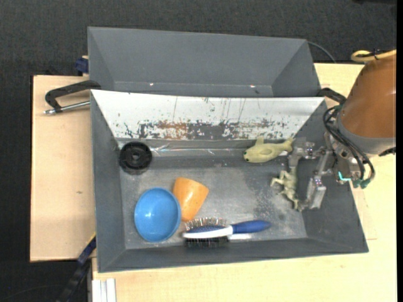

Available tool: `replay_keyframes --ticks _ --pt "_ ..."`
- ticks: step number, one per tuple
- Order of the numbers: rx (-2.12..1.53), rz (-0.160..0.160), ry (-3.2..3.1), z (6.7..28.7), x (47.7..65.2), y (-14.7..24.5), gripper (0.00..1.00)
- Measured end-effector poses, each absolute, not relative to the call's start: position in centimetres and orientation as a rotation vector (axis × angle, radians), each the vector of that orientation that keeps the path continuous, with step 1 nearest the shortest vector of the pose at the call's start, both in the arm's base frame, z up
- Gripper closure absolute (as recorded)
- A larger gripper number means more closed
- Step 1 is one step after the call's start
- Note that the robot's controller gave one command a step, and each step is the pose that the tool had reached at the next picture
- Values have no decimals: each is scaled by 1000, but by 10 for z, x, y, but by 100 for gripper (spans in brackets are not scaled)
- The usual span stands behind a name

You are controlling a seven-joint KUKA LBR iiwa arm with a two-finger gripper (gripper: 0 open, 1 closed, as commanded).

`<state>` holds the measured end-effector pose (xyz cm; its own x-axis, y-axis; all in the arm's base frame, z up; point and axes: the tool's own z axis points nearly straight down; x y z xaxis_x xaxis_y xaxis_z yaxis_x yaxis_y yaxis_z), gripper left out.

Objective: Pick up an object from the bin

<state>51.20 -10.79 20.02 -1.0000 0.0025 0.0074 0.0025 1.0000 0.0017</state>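
**Claw [307, 192] low at the bin's right end, beside a small pale toy**

At the far left of the grey bin [107, 187], a black ring [135, 156] lies at the foot of the far wall. Nearer, in the near-left corner, sits a blue bowl [156, 214], tipped so its hollow shows. An orange cup [191, 195] lies on its side just right of the bowl, touching its rim. Along the near wall a brush [223, 229] lies lengthwise, its bristled head just below the cup and its blue handle pointing right. Right of the middle, a yellow-green toy animal [267, 150] rests against the foot of the far wall. Nearer than that, a small pale toy figure [284, 184] lies on the bin floor just at the claw's left side; whether the two touch cannot be told. The claw hangs down over the floor's right end, below the arm's orange cover [374, 106]. Whether it stands wide or narrow cannot be told, nor whether it grips the figure.
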Motion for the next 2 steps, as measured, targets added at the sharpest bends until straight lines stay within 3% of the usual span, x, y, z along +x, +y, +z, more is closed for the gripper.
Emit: replay_keyframes --ticks 1,2 --pt "202 -2 -3146 70 605 -52 0" --pt "617 2 -3080 102 560 -125 0"
